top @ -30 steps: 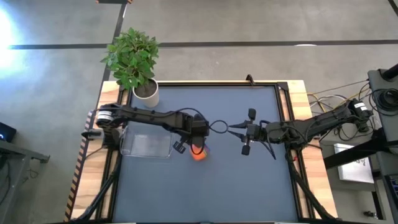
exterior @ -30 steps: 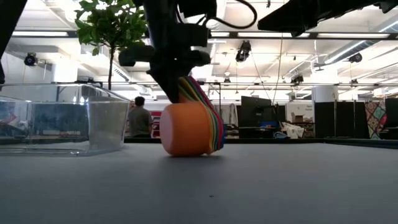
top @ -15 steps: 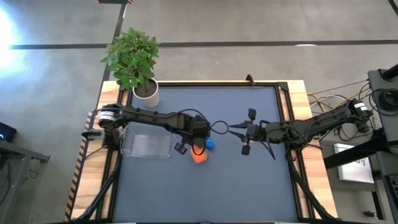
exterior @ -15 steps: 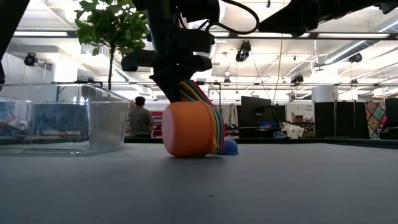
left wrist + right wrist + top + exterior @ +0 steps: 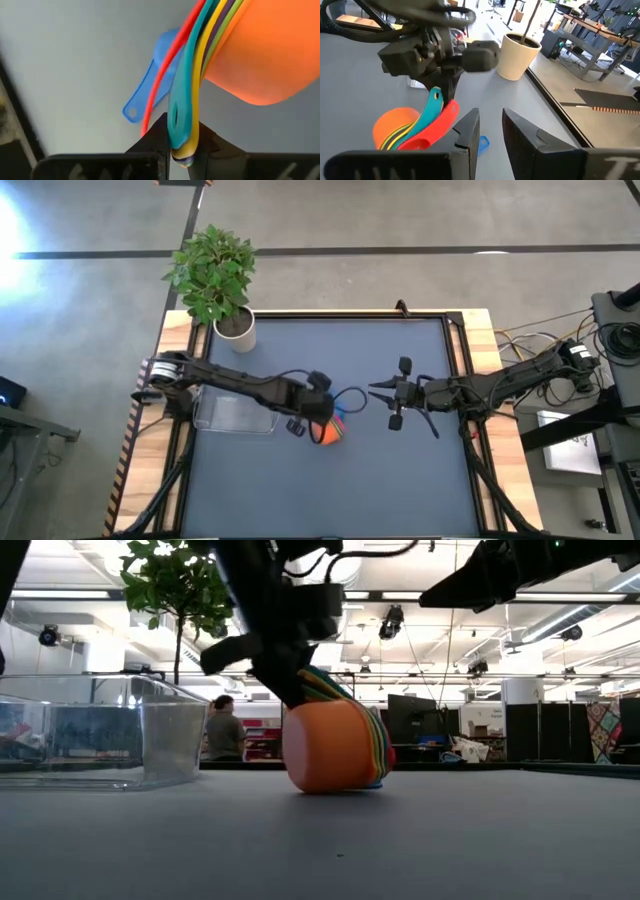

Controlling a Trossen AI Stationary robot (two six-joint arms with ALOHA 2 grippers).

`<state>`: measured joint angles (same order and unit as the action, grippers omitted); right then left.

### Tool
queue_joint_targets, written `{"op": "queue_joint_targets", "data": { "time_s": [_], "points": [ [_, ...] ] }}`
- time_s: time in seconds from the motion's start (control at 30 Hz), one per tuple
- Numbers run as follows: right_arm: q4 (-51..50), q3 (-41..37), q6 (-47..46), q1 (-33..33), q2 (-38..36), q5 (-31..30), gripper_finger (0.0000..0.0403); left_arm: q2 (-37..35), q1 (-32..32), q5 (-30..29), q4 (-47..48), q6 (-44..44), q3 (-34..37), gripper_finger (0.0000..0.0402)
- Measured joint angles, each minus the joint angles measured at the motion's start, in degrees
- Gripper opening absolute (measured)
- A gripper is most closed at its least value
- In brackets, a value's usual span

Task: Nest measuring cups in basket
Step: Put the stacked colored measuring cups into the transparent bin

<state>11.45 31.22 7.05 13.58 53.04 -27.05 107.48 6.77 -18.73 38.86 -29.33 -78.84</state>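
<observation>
A nested stack of measuring cups (image 5: 328, 432) lies on its side mid-table, with the orange cup (image 5: 335, 745) outermost and purple, yellow, teal and red rims inside it. My left gripper (image 5: 182, 150) is shut on the stack's handles. The blue cup (image 5: 160, 65) lies loose on the table beside the stack. The clear basket (image 5: 235, 412) sits flat on the table, toward the left edge from the stack. My right gripper (image 5: 375, 393) hovers open to the right of the stack, above the table. My left gripper pinches the bundled handles near their free ends (image 5: 183, 137) between its two fingers, slanting down from above. The teal and yellow handles show in the pinch, while the red handle (image 5: 449, 114) splays out beside it. The stack lies tilted below the fingers, with the orange cup's side on the table.
A white pot with a green plant (image 5: 235, 328) stands at the far left corner, behind the basket. The grey mat (image 5: 400, 480) is bare toward the near edge and right of the stack. A person (image 5: 224, 728) stands far off in the room.
My left gripper has moved right and toward the near edge, turning as it went, and has dragged the stack along the table. The blue cup has dropped out of the stack onto the table. The stack now lies partly in front of it in the low view.
</observation>
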Motion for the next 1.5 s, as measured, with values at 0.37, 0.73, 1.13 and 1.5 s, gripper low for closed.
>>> {"op": "queue_joint_targets", "data": {
  "time_s": [0.37, 0.73, 1.13, 1.5],
  "points": [
    [0.0, 0.0, 0.5, -0.2, 0.0, -0.1, 0.0068, -11.1, 5.5, -12.4, -20.1, 8.3, 20.3, 0.0010],
    [0.9, 0.1, 0.5, -2.2, 0.0, -0.1, 0.0065, -6.7, 14.4, -31.6, -46.9, 7.9, 33.5, 0.0010],
    [1.3, 0.1, 0.5, -2.9, 0.0, 0.0, 0.0063, -1.7, 15.5, -22.8, -44.2, 7.0, 31.4, 0.0093],
    [1.3, 0.2, 0.5, -2.9, 0.0, 0.0, 0.0063, -4.8, 15.9, -20.0, -40.2, 10.2, 29.7, 0.0173]
  ]
}}
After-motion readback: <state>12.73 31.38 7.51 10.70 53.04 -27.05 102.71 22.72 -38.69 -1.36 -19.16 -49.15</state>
